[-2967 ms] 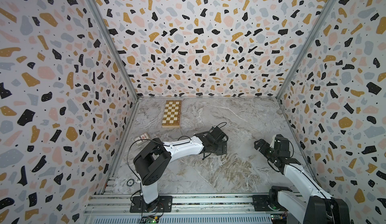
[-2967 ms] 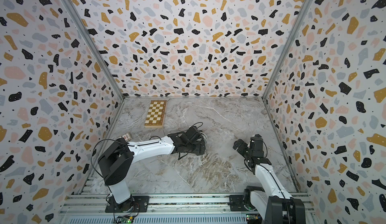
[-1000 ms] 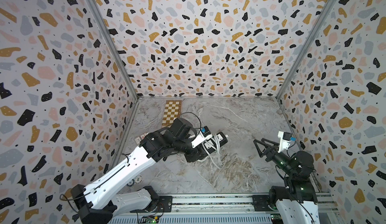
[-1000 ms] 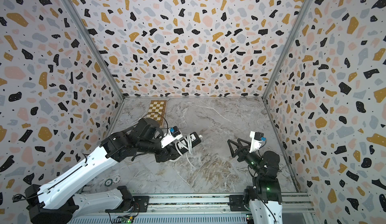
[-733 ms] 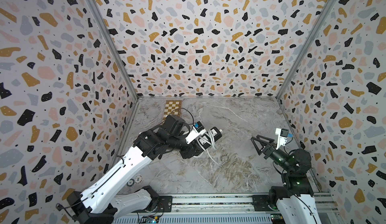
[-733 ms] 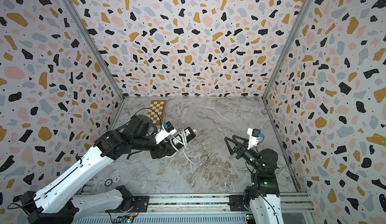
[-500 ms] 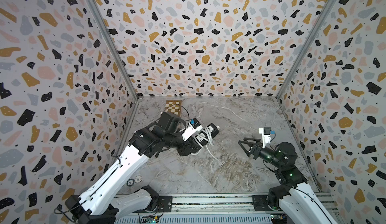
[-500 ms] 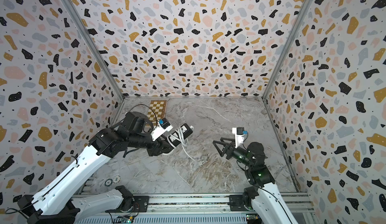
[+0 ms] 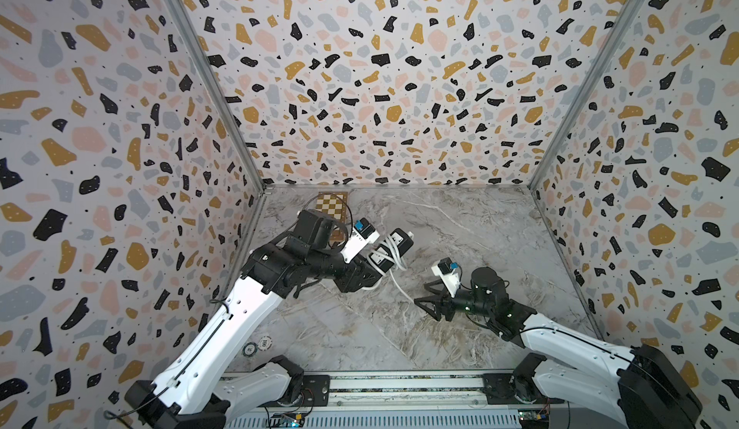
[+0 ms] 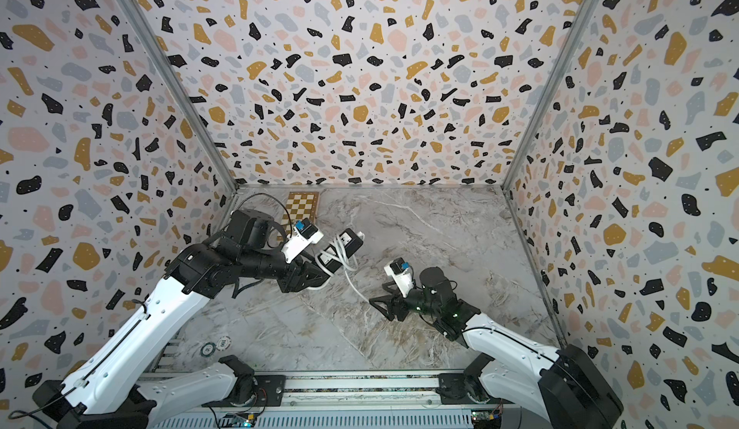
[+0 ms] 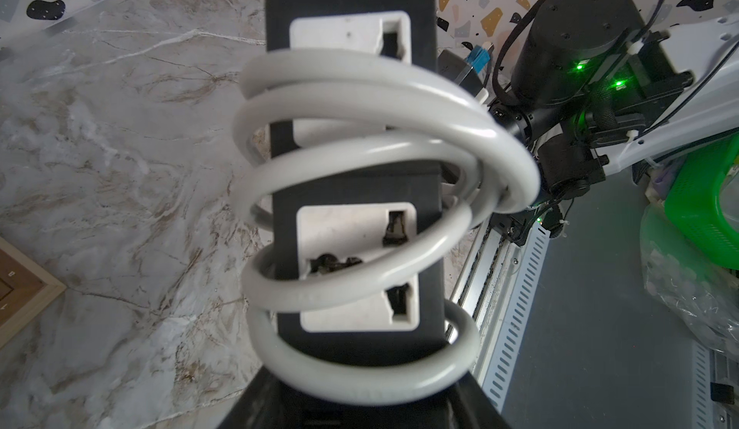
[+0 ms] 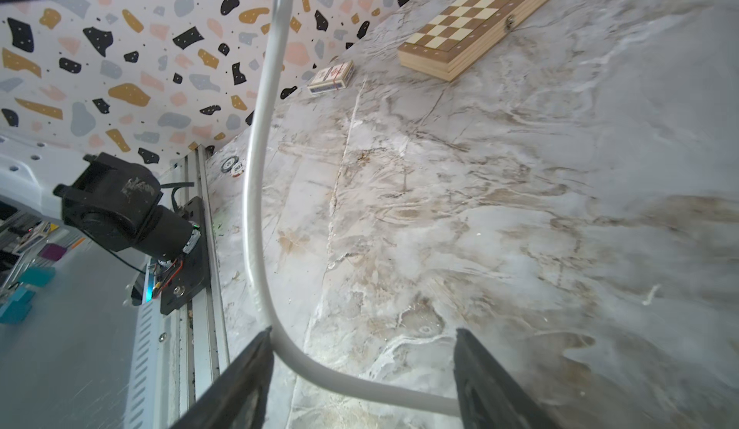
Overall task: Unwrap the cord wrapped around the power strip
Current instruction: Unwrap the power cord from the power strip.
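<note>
Four or so loose turns of the cord (image 11: 360, 87) encircle the power strip (image 9: 391, 247). The left gripper (image 9: 370, 269) clamps the strip by its near end and holds it clear of the table (image 9: 460, 223), free end pointing toward two o'clock in both top views. From the strip, the cord's free run drops toward five o'clock and passes between the parted jaws of the right gripper (image 12: 363, 331), touching one finger (image 12: 240, 379) but not pinched.

Recommended procedure:
- Close fully on the cord before pulling.
- Carry it around the strip's free end, one turn at a time.
- Keep the strip steady in the left gripper.

Pulling straight away would likely tighten the coils.
</note>
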Robot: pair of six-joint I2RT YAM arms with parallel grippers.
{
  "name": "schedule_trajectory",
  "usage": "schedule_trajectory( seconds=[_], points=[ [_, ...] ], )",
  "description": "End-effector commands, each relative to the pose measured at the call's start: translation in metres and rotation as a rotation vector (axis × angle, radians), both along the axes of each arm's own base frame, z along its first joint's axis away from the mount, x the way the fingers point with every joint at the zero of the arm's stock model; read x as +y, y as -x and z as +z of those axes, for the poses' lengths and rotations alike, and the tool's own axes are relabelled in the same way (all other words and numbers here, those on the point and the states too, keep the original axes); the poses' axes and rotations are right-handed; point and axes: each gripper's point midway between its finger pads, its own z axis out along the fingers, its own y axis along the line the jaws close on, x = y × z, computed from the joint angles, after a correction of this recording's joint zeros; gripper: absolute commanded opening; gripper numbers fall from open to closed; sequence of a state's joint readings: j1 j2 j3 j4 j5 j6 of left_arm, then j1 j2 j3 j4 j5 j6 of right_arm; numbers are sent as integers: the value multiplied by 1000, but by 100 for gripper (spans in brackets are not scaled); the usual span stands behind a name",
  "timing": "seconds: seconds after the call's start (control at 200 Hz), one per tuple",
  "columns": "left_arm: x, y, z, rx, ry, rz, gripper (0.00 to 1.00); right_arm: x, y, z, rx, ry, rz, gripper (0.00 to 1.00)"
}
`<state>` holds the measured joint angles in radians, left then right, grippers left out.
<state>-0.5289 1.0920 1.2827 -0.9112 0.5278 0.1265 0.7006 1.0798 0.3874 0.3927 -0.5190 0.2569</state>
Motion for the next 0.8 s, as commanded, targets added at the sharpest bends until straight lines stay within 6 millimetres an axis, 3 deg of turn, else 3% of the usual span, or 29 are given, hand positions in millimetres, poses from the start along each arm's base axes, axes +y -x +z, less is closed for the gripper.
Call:
schedule_trajectory(
  seconds=[0.0,0.36,0.476,0.566,0.626,0.711,0.796],
  points=[
    [-6,-5,25,-88,94,-12,0,20,-4,36,-144,-65,82,67],
    [-8,-7,21,-77,113,-3,0,43,6,34,-161,-97,173,65],
    [-9,-5,24,-78,126,-6,0,44,1,29,-158,-79,150,61],
    [-9,-4,28,-86,137,-4,0,41,-13,20,-164,-44,74,47],
    [-8,-2,31,-89,148,-4,0,38,-24,16,-163,-23,12,29],
    [-9,1,37,-91,170,-8,0,38,-37,19,-161,-32,-55,11],
    [-8,6,41,-92,189,-12,0,39,-45,29,-166,-80,-93,1]
  ],
)
